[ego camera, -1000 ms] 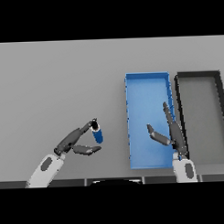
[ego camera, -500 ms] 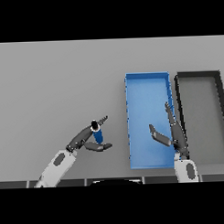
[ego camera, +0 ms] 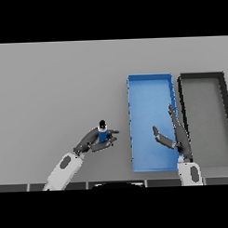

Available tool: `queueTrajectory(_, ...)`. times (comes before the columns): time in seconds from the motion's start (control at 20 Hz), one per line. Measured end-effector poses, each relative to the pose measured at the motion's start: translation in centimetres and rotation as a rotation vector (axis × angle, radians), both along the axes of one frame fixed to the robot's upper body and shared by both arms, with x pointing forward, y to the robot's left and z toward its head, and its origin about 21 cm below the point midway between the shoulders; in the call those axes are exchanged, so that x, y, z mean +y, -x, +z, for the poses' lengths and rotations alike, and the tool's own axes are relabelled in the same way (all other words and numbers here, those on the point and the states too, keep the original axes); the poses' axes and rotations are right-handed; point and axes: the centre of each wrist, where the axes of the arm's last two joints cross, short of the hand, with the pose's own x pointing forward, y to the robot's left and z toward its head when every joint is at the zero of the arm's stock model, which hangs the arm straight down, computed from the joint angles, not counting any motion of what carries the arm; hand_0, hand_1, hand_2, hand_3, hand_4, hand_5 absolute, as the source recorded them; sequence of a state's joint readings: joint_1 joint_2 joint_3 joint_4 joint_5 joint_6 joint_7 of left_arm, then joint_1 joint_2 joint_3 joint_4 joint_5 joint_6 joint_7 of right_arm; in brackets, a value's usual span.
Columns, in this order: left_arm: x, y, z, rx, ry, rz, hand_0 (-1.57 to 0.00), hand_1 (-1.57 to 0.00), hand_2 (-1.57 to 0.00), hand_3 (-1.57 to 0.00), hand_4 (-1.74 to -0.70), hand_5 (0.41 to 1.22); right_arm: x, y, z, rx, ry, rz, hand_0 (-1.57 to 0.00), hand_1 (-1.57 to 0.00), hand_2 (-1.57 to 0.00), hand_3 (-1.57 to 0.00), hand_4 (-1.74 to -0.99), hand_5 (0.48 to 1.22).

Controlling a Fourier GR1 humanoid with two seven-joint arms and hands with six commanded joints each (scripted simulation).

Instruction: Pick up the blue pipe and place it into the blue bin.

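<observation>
Centrally, the blue bin (ego camera: 150, 86) lies lengthwise right of middle on the grey table (ego camera: 59, 85), its long sides running near to far; a dark bin (ego camera: 201, 78) lies just beside it on the right, its right wall close to the picture's right edge. Broad bare tabletop extends to the left and far side of both bins, and a strip of bare table separates the left hand (ego camera: 91, 141) from the blue bin's left wall.

The blue pipe (ego camera: 103, 132) stands roughly upright, well left of the blue bin, with its dark top showing above the fingers; its lower part is hidden within the hand, and whether it touches the table cannot be told. The left hand's fingers and thumb are curled round the pipe, gripping it, the arm entering from the near left.

The right hand (ego camera: 176, 138) hangs over the near right part of the blue bin, fingers straight and pointing far, thumb spread to the left, holding nothing. Its arm enters at the near edge.
</observation>
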State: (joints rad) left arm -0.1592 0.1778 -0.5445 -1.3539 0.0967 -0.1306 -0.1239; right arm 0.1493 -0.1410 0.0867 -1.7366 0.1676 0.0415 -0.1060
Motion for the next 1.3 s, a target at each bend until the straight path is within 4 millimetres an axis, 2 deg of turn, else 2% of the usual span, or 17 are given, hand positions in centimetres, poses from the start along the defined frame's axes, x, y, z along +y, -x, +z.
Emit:
queueTrajectory(0.1,-0.3,0.6,-0.1,-0.034,-0.010,-0.014,-1.32,-1.36,-1.39,-1.38,-1.51,1.139,0.1,-0.3,-0.1,0.014,0.001,-0.007,0.00,0.00,0.00,0.00,-1.222,0.646)
queueTrajectory(0.25,-0.8,0.7,0.3,-0.096,0.034,-0.007,-1.44,-1.46,-1.48,-1.47,-1.48,1.179,0.4,-0.5,0.1,0.013,-0.001,0.003,0.00,0.00,0.00,0.00,-1.217,0.631)
queueTrajectory(0.4,-1.4,0.1,2.1,-0.155,0.086,-0.001,-1.50,-1.51,-1.52,-1.52,-1.47,1.200,-0.1,-0.5,-0.1,0.018,-0.014,0.002,0.00,0.00,0.00,0.00,-1.229,0.633)
queueTrajectory(0.8,-3.0,-0.3,7.5,-0.257,0.157,-0.088,-1.56,-1.56,-1.56,-1.56,-1.47,1.217,0.0,-0.7,-0.1,0.008,0.031,-0.003,0.00,0.00,0.00,0.00,-1.170,0.644)
queueTrajectory(1.0,-3.4,-0.1,8.6,-0.250,0.130,-0.119,-1.57,-1.57,-1.57,-1.57,-1.47,1.220,-0.3,-0.5,0.2,-0.002,0.037,-0.009,0.00,0.00,0.00,0.00,-1.151,0.643)
queueTrajectory(1.1,-4.0,0.2,8.0,-0.237,0.121,-0.123,-1.57,-1.57,-1.57,-1.57,-1.47,1.220,-0.2,-0.4,0.1,-0.003,0.044,-0.014,0.00,0.00,0.00,0.00,-1.141,0.643)
queueTrajectory(1.2,-3.8,-0.1,8.1,-0.243,0.124,-0.117,-1.57,-1.57,-1.57,-1.57,-1.47,1.220,0.1,0.3,-0.3,-0.001,0.033,-0.035,0.00,0.00,0.00,0.00,-1.138,0.643)
queueTrajectory(1.3,-3.7,-0.2,8.2,-0.245,0.116,-0.121,-1.57,-1.57,-1.57,-1.57,-1.47,1.220,0.3,1.1,-0.7,0.003,0.020,-0.064,0.00,0.00,0.00,0.00,-1.188,0.643)
